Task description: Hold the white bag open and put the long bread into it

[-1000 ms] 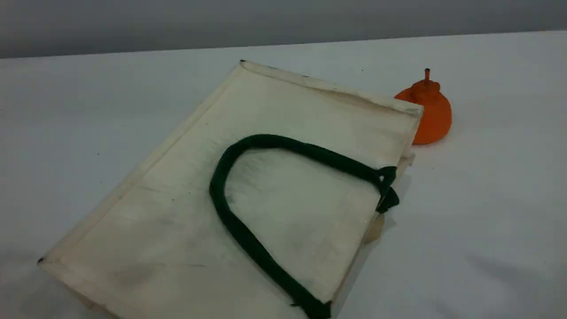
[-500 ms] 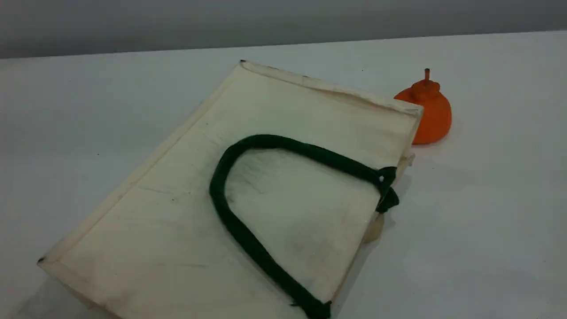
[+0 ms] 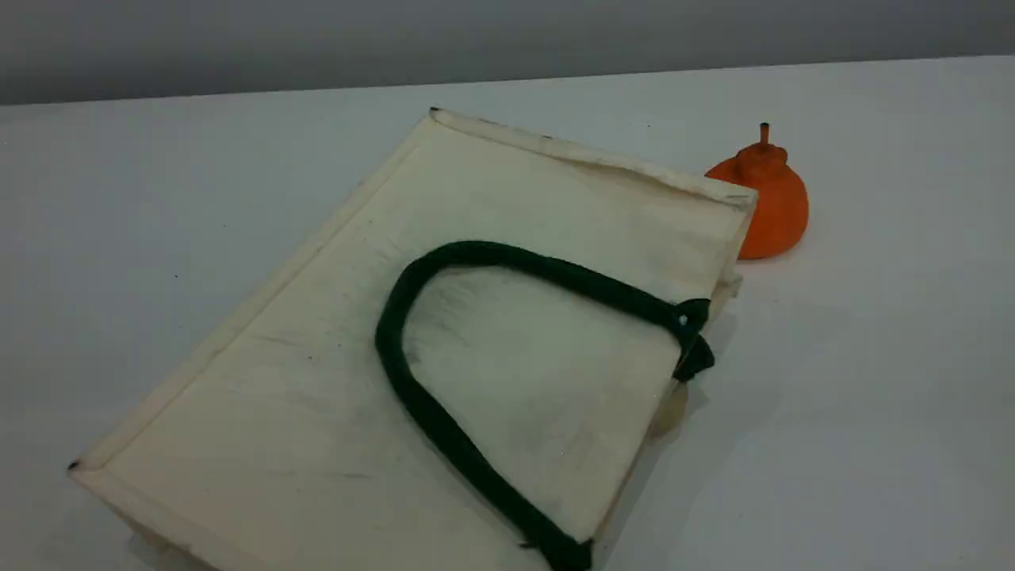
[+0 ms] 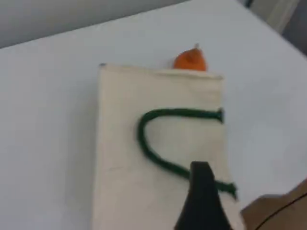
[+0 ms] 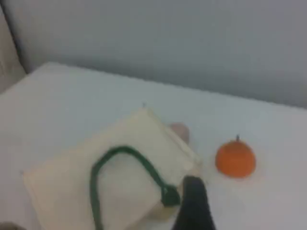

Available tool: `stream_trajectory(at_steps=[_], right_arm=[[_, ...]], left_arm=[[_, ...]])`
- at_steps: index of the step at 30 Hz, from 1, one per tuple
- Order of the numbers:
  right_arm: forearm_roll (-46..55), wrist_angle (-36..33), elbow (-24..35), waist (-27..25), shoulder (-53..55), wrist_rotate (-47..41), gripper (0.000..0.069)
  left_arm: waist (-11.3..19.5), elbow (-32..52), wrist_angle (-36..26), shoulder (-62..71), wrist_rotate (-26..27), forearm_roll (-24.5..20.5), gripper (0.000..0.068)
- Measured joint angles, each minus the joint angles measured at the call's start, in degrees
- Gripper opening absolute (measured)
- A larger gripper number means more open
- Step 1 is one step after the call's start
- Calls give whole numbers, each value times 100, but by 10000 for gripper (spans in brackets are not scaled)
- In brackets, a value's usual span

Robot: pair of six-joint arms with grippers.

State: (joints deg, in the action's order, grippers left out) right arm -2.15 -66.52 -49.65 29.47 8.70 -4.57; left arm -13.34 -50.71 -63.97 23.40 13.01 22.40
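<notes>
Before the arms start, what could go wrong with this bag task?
1. The bag lies flat and closed with its handle flat on top, so a gripper may pinch both layers instead of opening it.
2. The long bread shows in no view; it may be under the bag.
3. The orange pumpkin sits close to the bag's corner and could be knocked.

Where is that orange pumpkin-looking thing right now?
The orange pumpkin stands on the table's far right in the scene view, just beyond the white bag's corner.

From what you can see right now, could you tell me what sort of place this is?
Probably a staged test bench: a bare white table against a plain grey wall, holding a white bag, an orange pumpkin-shaped toy and a pinkish-brown object behind the bag.
</notes>
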Motion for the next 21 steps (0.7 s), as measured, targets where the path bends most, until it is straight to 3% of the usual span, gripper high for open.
stream_trajectory(at_steps=[8,12,17,21], right_arm=[[215,110,1339,0,-734,-15,484],[215,219,1825,0,-880,-43,484],[215,645,2007,0,-870,-92,483],[257,582,2040,0,-870,-97,483]], left_arm=[[3,392,-418,-527,-380,-909,461],[3,774,-513,-775,-511,-1048,461],[3,1282,-518,-1228,-506,-1051,461],[3,1599,-478,-1622,-696,-1279,461]])
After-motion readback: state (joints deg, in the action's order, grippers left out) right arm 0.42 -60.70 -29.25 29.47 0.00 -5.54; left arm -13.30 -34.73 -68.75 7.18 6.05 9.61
